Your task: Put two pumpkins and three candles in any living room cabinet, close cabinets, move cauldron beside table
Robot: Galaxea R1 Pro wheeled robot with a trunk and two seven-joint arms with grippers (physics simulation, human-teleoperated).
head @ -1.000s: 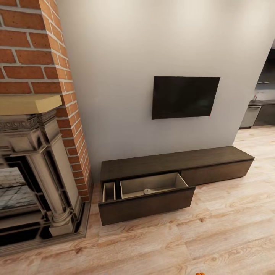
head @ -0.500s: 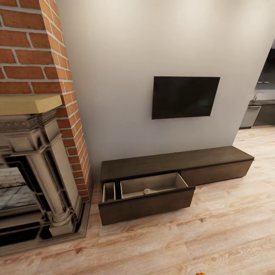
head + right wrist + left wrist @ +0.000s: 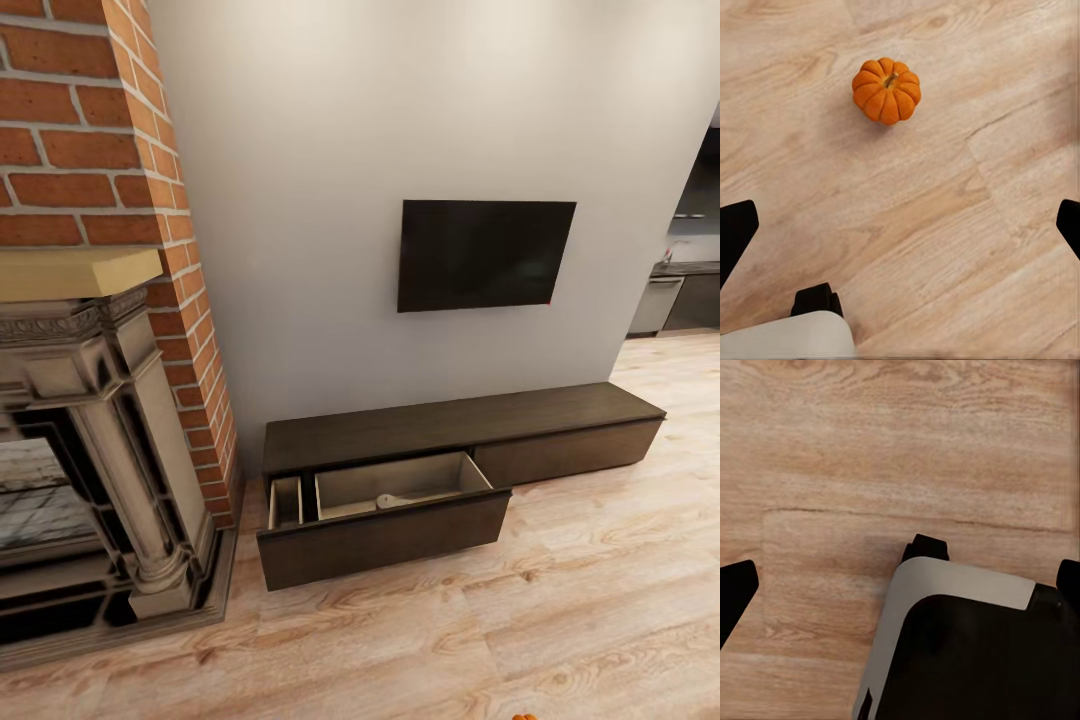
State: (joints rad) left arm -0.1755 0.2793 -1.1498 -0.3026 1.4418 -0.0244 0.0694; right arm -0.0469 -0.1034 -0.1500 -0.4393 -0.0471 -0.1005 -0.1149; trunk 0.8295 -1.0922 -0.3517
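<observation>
A small orange pumpkin (image 3: pixel 886 91) is sitting on the light wood plank floor (image 3: pixel 945 225) in the right wrist view, resting on its base with its short dark stem pointing up toward the camera, so its axis is standing upright and its ribs are fanning out evenly around the stem. Nothing is touching it, and bare planks are lying all around it. The right gripper (image 3: pixel 900 225) is hanging above the floor, well apart from the pumpkin, with its two dark fingertips (image 3: pixel 735 229) spread wide at the picture's edges and nothing between them. The left gripper (image 3: pixel 900 585) is likewise hanging over bare floor with its fingertips (image 3: pixel 735 589) parted wide and empty, and part of the robot's grey and black base (image 3: pixel 967 645) is showing beneath it. In the head view a sliver of orange is peeking in at the near edge of the floor, too small to identify. Farther off, the long low dark-brown cabinet (image 3: pixel 450 425) is running along the far wall, its long axis going left to right, with the left drawer (image 3: pixel 385 520) pulled out toward the robot and showing a tan interior holding a small pale object (image 3: pixel 392 499) that is too small to make out. The right drawer is looking closed. A black TV (image 3: pixel 485 255) is hanging on the wall above the cabinet, and a brick fireplace (image 3: pixel 90 300) is standing at the left, just beside the cabinet's left end.
</observation>
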